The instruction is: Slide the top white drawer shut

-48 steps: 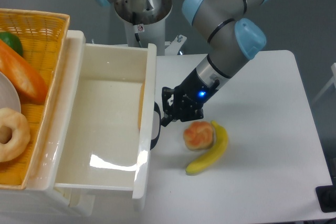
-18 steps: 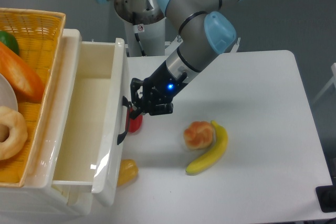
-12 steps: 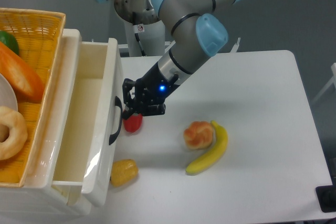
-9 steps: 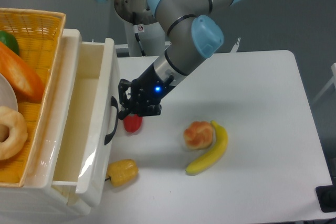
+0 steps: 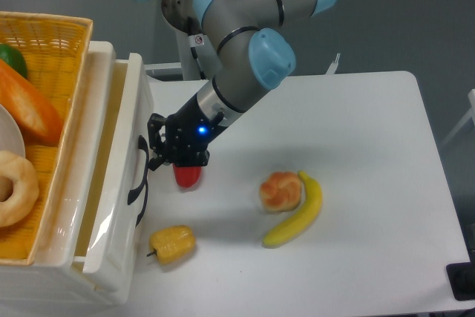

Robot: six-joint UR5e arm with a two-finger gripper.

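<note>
The glossy white plastic top drawer (image 5: 126, 183), at nine o'clock on the desk (image 5: 356, 146), is judged nearly closed; a narrow gap is left. The end effector (image 5: 157, 155) is pressed against its front; the jaws are closed.

The yellow woven basket (image 5: 52, 42) runs off the left edge, cutting off the orange loaf, green item, white plate and pale ring-shaped pastry inside it. The gripper (image 5: 157, 155) sits dark against the top white drawer (image 5: 119, 183) by its black handle (image 5: 138, 182), and its closed fingers blur together, so whether they are touching the front cannot be told. A red object (image 5: 188, 176) is half hidden beneath the gripper; the arm's upper joints leave the frame's top.
</note>
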